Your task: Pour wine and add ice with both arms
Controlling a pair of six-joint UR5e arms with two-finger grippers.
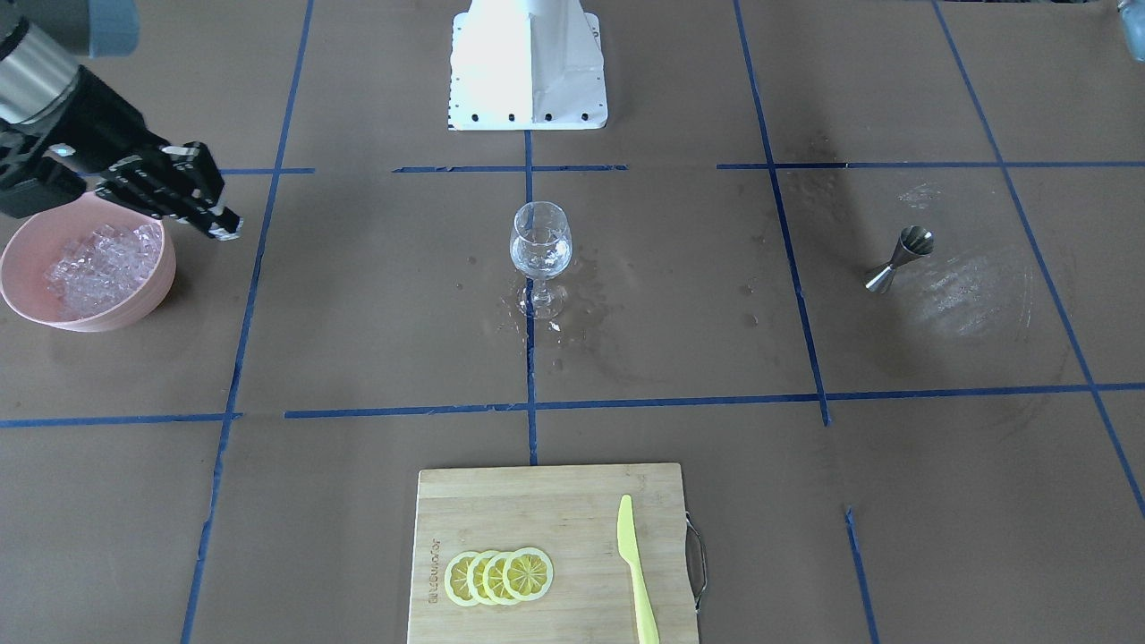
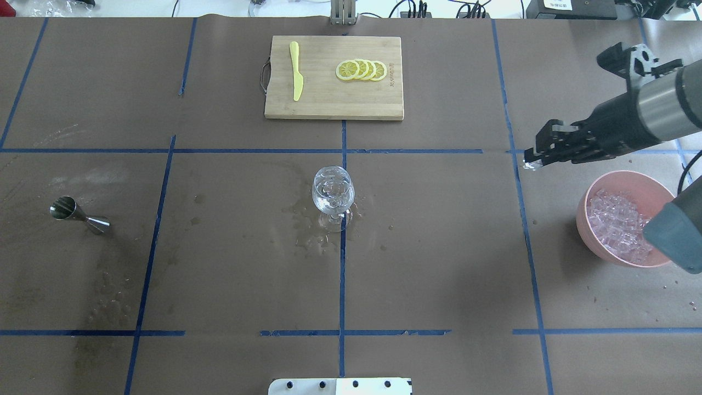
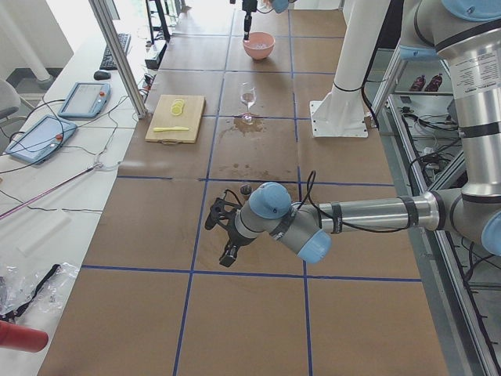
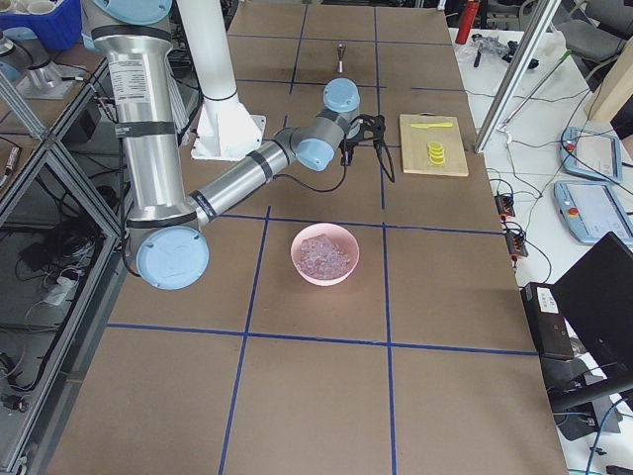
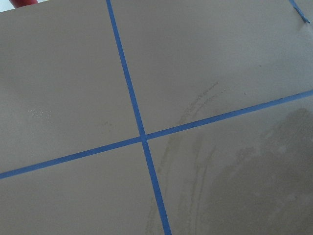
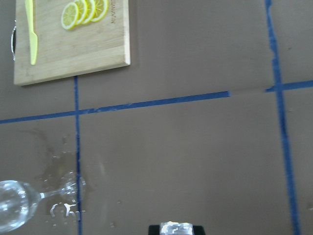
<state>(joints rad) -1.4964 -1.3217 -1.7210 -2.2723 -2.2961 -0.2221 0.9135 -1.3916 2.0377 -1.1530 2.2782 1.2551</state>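
Brown-papered table (image 2: 439, 263), blue tape grid. Right gripper (image 2: 528, 163) hovers beside a pink bowl (image 2: 582, 216) of ice (image 2: 614, 216), pinching one ice chunk (image 6: 177, 228). The likely next move is carrying it to the central wine glass (image 2: 333, 192). Left gripper (image 3: 228, 254): open and empty, above the table.

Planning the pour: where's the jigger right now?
Overhead view: the jigger is at the far left, on the robot's left side, roughly level with the central wine glass.

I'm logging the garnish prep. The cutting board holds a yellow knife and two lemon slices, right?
Not quite. The cutting board holds the yellow knife and four overlapping lemon slices, not two. The exterior front-facing view shows all four, and the overhead exterior view agrees.
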